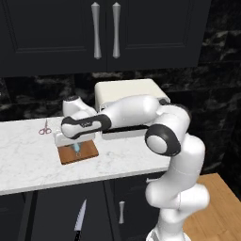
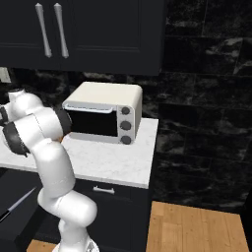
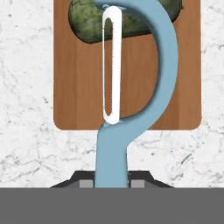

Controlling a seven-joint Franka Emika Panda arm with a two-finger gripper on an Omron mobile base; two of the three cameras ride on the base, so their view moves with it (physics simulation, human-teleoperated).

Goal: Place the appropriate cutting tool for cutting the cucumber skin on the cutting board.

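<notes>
In the hand view my gripper (image 3: 112,182) is shut on the light-blue handle of the peeler (image 3: 165,65). Its white blade loop hangs over the reddish-brown cutting board (image 3: 72,87). The dark-green cucumber (image 3: 87,22) lies across the board's far end, partly behind the peeler's head. In the left base view the gripper (image 1: 75,142) hovers low over the board (image 1: 87,153) on the white counter, and the peeler (image 1: 77,149) shows as a small blue bit beneath the hand. Whether the peeler touches the board I cannot tell.
Pink-handled scissors (image 1: 45,128) lie on the counter left of the board. A black-handled knife (image 1: 80,220) (image 2: 17,204) sits low in front of the dark cabinets. A cream toaster oven (image 1: 129,92) (image 2: 103,115) stands behind the arm at the wall.
</notes>
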